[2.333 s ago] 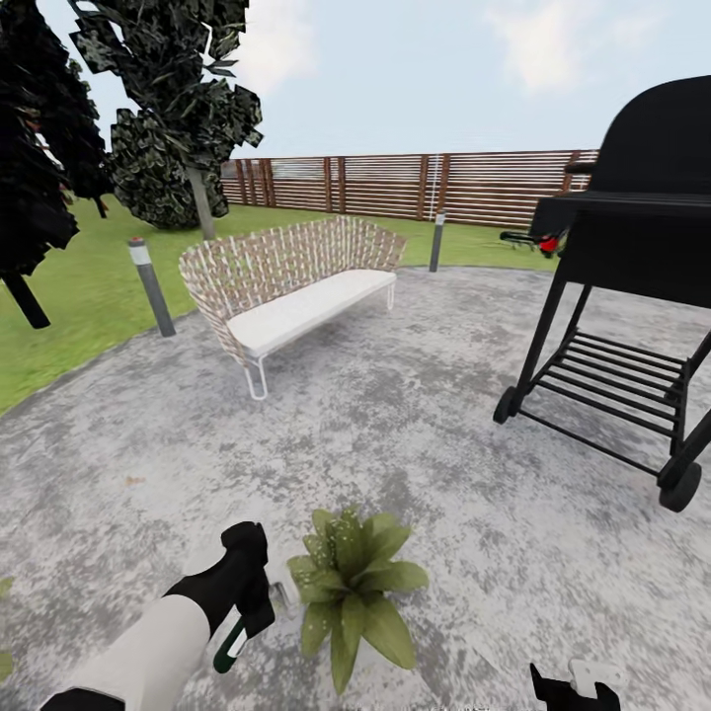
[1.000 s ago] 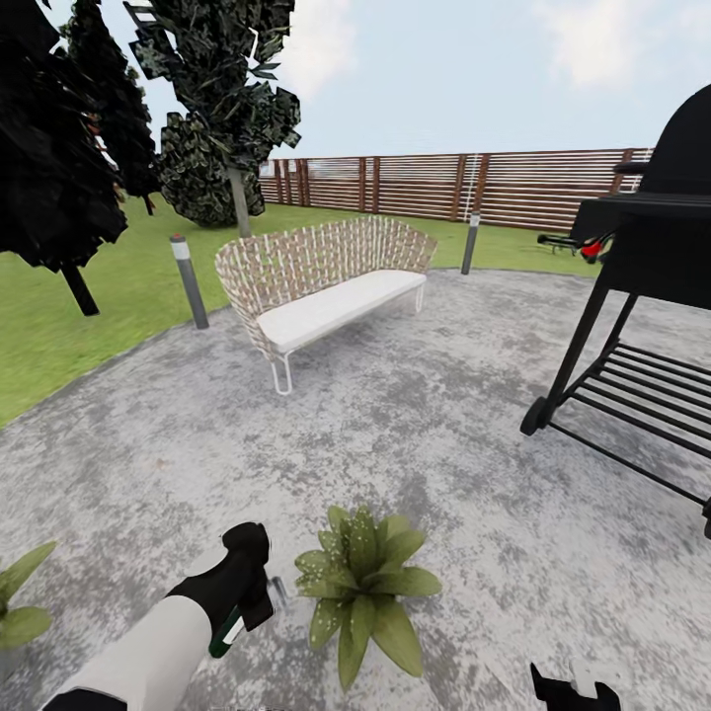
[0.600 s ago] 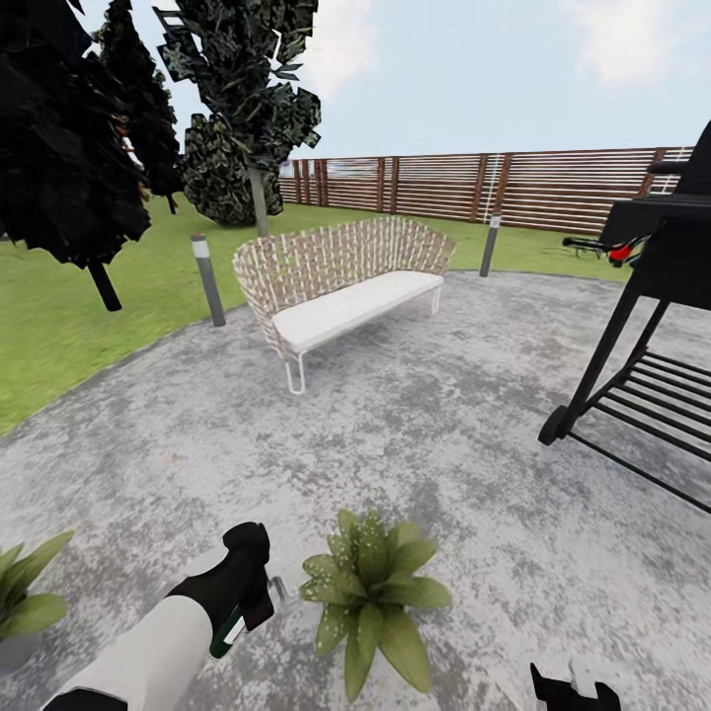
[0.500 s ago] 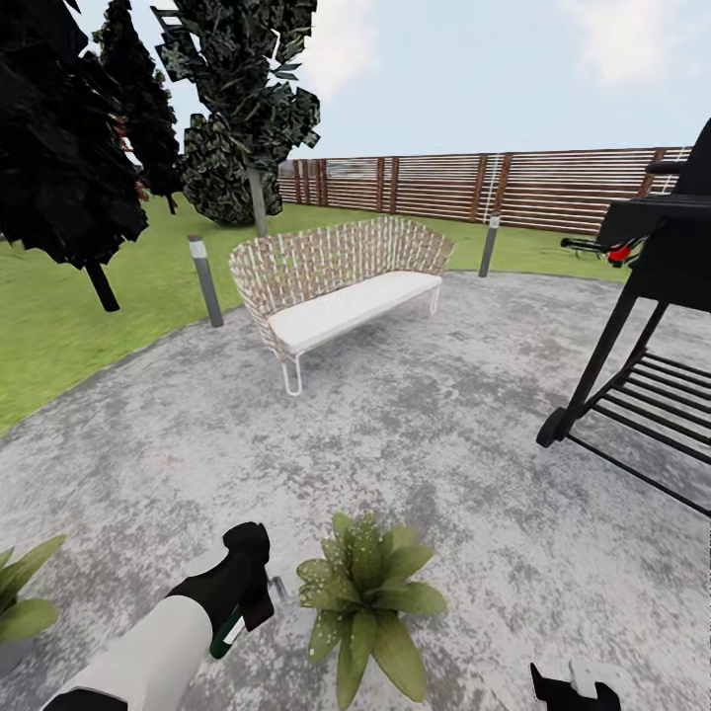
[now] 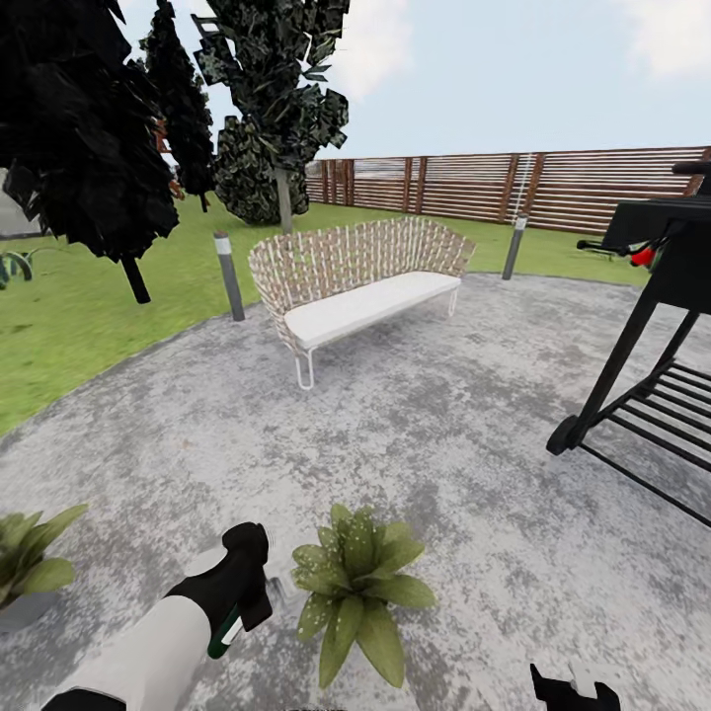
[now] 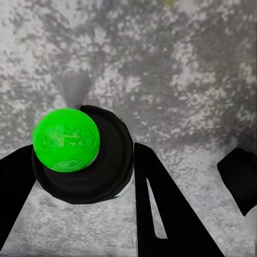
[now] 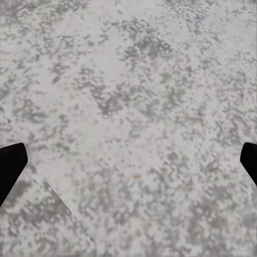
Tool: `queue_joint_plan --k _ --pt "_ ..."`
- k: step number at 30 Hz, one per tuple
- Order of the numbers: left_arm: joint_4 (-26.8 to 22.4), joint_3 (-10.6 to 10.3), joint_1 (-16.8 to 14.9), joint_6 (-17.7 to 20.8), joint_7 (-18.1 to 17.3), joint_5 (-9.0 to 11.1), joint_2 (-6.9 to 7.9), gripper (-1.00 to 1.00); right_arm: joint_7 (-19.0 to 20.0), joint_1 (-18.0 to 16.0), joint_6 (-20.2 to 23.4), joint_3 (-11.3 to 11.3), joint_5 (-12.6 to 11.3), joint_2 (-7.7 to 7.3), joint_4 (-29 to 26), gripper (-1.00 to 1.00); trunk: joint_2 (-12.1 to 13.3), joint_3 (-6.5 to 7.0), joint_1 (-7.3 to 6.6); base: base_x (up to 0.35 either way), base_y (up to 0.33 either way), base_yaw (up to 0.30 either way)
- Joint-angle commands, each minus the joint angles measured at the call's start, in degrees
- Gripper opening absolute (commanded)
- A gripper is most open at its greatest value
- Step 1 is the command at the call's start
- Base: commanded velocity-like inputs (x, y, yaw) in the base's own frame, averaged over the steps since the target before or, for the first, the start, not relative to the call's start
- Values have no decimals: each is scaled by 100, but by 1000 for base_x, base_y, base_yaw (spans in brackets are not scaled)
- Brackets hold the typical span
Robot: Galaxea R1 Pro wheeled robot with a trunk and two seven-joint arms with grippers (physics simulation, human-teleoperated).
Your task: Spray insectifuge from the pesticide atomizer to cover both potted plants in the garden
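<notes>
left claw grips small dark-green spray bottle; leafy green potted plant just beside. spray may miss far leaves. right claw wide apart.

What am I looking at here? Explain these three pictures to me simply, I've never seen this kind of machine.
It is a simulated two-armed wheeled robot in a garden. The wide picture is from its head camera, over grey paving with a wicker sofa and a black grill. The left end effector holds the pesticide atomizer beside a potted plant; a second potted plant sits further left. The other two pictures come from wrist cameras. The left one looks down the atomizer's top; the right one shows open fingers over paving.
</notes>
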Motion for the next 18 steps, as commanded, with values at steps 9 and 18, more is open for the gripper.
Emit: queue_joint_plan --k 9,18 --pt "77 -8 -3 29 -42 -30 14 -100 45 -3 -22 -57 17 1 1 100 -2 -5 -1 -4 -4 156" --pt "68 166 -3 29 133 50 -22 -100 45 -3 -22 -57 17 1 1 100 -2 -5 -1 0 0 1"
